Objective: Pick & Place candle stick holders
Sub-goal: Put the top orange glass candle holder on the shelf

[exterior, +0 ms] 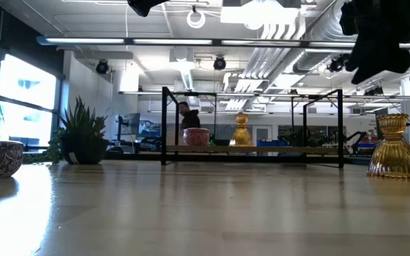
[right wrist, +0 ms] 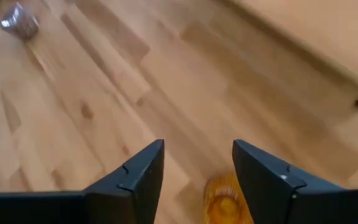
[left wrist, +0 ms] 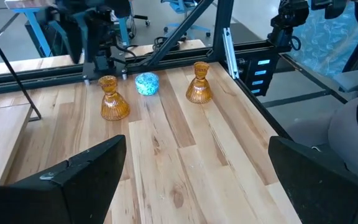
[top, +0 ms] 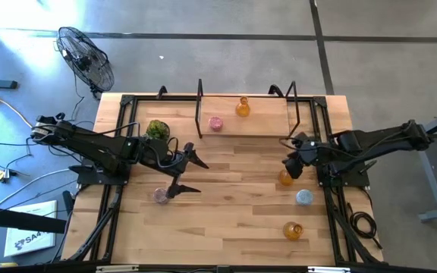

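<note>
holders count six on the wooden table [top: 234, 227]: three amber, two pink, one light blue. nearest the front edge on the right side stands one amber holder [top: 293, 230]; behind it the light blue holder [top: 303, 198], then a second amber holder [top: 286, 178]. one pink holder [top: 161, 196] sits left of centre. at the far side, a raised wooden shelf [top: 264, 125] inside a black frame [top: 199, 106] carries the other pink holder [top: 215, 123] and the third amber holder [top: 243, 108].

right gripper [right wrist: 197, 168] hangs directly over the second amber holder, fingers parted at medium width with the neck below the gap, nothing gripped. left gripper [top: 191, 173] points toward table centre, fingers spread wide, empty, just beside the near pink holder. one green potted plant stands by the left arm.

table centre stays open between both arms.
</note>
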Action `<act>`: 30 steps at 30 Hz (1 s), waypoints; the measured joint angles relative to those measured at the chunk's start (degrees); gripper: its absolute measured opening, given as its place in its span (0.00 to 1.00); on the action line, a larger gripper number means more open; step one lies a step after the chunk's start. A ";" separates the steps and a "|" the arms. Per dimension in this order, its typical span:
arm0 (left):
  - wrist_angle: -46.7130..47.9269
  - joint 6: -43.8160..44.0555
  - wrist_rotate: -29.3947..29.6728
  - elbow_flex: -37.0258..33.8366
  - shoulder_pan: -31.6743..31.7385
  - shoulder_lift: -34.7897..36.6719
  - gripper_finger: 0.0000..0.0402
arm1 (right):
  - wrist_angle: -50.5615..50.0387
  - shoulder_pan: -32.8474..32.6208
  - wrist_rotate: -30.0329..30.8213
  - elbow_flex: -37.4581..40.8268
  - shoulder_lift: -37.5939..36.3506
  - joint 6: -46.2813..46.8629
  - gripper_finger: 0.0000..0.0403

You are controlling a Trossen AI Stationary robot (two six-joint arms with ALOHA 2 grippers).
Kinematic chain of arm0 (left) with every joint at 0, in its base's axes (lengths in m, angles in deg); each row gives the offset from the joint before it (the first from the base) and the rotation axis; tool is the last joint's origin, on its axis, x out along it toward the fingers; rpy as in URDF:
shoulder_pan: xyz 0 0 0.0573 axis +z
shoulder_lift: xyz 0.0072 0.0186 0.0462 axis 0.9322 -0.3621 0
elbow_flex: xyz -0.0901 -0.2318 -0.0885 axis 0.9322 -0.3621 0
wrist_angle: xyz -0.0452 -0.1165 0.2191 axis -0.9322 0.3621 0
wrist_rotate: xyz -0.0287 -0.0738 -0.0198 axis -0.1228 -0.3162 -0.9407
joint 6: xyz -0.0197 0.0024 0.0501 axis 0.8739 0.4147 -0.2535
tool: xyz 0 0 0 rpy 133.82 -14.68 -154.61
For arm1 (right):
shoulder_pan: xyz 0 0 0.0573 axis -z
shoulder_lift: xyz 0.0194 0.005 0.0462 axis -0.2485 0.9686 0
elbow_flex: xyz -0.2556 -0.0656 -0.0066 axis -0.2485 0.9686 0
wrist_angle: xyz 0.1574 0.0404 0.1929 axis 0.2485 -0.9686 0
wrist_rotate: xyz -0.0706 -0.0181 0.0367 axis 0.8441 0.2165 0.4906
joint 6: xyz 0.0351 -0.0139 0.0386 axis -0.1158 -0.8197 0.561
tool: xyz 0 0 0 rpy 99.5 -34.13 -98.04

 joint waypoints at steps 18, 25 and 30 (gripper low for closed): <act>0.94 0.04 0.02 0.00 0.00 -0.02 0.96 | 4.29 0.04 -6.12 0.02 0.24 -7.56 0.35; 0.90 -0.02 0.02 0.00 0.00 -0.02 0.96 | 3.99 1.38 -7.82 0.00 0.27 -7.34 0.41; 0.85 -0.46 0.04 0.00 -0.02 -0.02 0.96 | 4.20 1.39 -8.09 0.00 0.41 -7.63 0.54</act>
